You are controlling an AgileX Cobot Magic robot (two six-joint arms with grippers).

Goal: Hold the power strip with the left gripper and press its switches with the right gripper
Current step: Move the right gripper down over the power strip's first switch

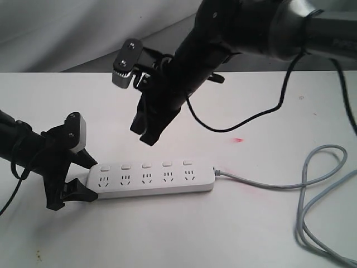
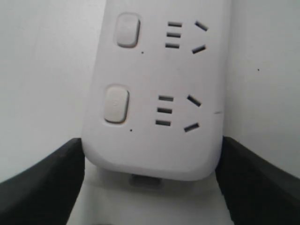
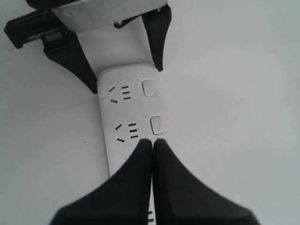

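The white power strip (image 1: 150, 178) lies flat on the table, with its row of switches (image 1: 146, 165) along the far edge. My left gripper (image 1: 92, 180) straddles the strip's left end, one black finger against each long side, shut on it. In the left wrist view the rounded end of the power strip (image 2: 154, 117) sits between the fingers (image 2: 42, 183). My right gripper (image 1: 146, 137) hangs shut above the strip, clear of the buttons. In the right wrist view its tips (image 3: 152, 143) hover over the strip (image 3: 124, 117), near the second switch (image 3: 156, 125).
The strip's grey cable (image 1: 312, 178) loops over the table at the right. A black arm cable (image 1: 245, 120) hangs over the table behind the strip. A small red mark (image 1: 239, 139) shows on the tabletop. A grey backdrop rises behind the table.
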